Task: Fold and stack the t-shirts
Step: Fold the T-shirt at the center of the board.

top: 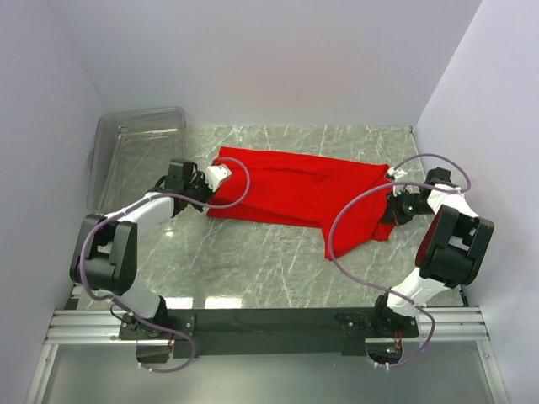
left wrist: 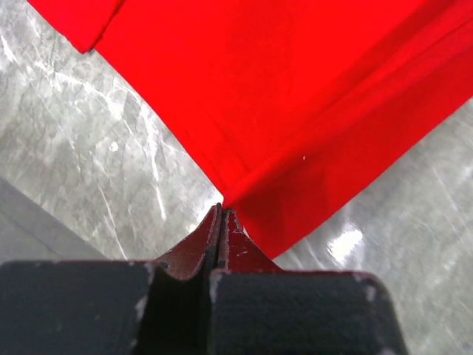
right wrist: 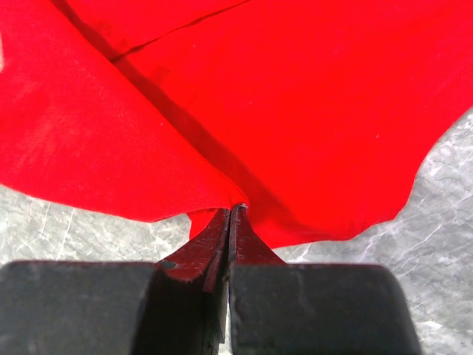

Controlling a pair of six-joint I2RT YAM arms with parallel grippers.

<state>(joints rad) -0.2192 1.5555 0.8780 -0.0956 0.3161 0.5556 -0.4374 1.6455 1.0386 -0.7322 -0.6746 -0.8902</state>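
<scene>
A plain bright red t-shirt (top: 290,192) lies spread across the middle of the marble table, partly folded, with a flap hanging toward the front right. My left gripper (top: 210,190) is shut on the shirt's left edge; in the left wrist view its jaws (left wrist: 222,211) pinch the hemmed edge of the shirt (left wrist: 295,111). My right gripper (top: 392,204) is shut on the shirt's right edge; in the right wrist view its jaws (right wrist: 235,209) pinch the cloth (right wrist: 295,111), which is lifted a little off the table.
A clear plastic bin (top: 139,151) stands at the back left, beside the left arm. White walls close in the left, back and right. A black rail (top: 269,324) carries the arm bases along the near edge. Purple cables loop over both arms.
</scene>
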